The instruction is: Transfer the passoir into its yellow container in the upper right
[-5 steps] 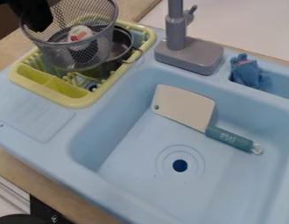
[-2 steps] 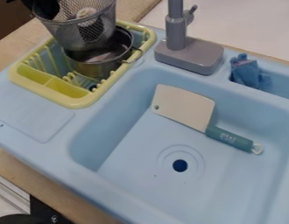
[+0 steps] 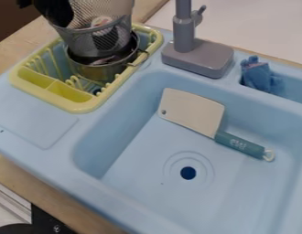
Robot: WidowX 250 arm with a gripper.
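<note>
The black gripper (image 3: pixel 54 13) is at the top left, shut on the left rim of the passoir (image 3: pixel 97 42), a grey wire-mesh strainer. Inside or behind its mesh shows a small white and red item. The passoir stands over a metal pot (image 3: pixel 103 68) in the yellow dish rack (image 3: pixel 72 108); its lower end overlaps the pot's opening, and whether they touch I cannot tell.
A grey faucet (image 3: pixel 199 57) rises right beside the rack. In the blue sink basin lies a cleaver (image 3: pixel 191 109) with a teal handle. A blue crumpled item (image 3: pixel 257 74) sits in the compartment at the right.
The gripper and the passoir have moved right, and the passoir has become more upright. More of the pot has come into sight below it.
</note>
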